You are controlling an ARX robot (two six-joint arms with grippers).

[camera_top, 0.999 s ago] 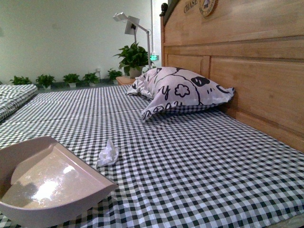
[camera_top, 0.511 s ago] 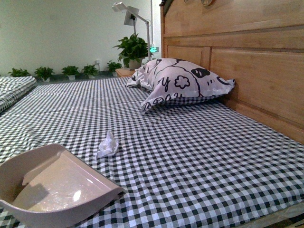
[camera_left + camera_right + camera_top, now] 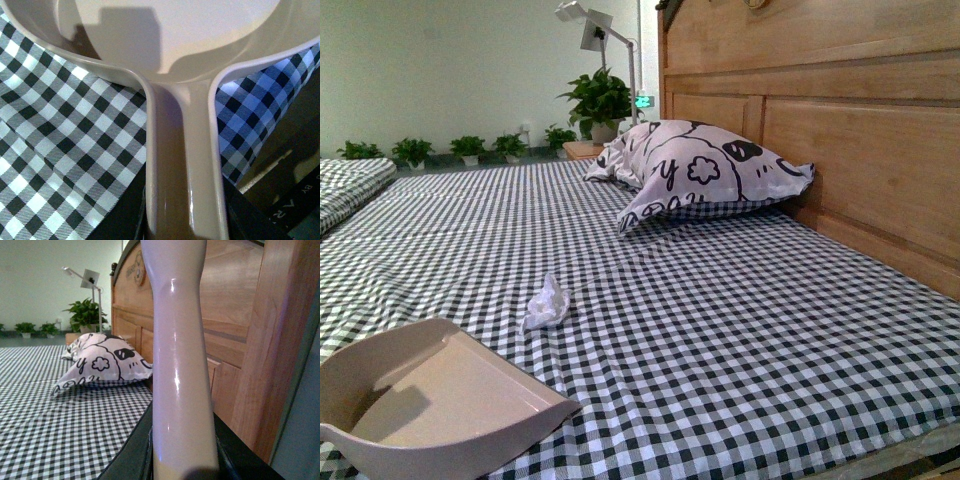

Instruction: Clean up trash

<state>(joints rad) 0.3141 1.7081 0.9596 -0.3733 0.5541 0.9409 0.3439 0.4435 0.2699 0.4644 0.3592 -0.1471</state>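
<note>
one small crumpled white paper wad point(image 3: 547, 305) lies just past one pale pink plastic dustpan point(image 3: 440, 400), near left. left gripper point(image 3: 186, 220) squeezes its handle; right gripper point(image 3: 182, 452) squeezes one pale glossy stick point(image 3: 177, 340).

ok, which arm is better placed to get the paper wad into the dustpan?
Left, probably: it holds the dustpan, whose open lip lies just short of the wad. Right holds a pale handle by the headboard, working end unseen.
</note>
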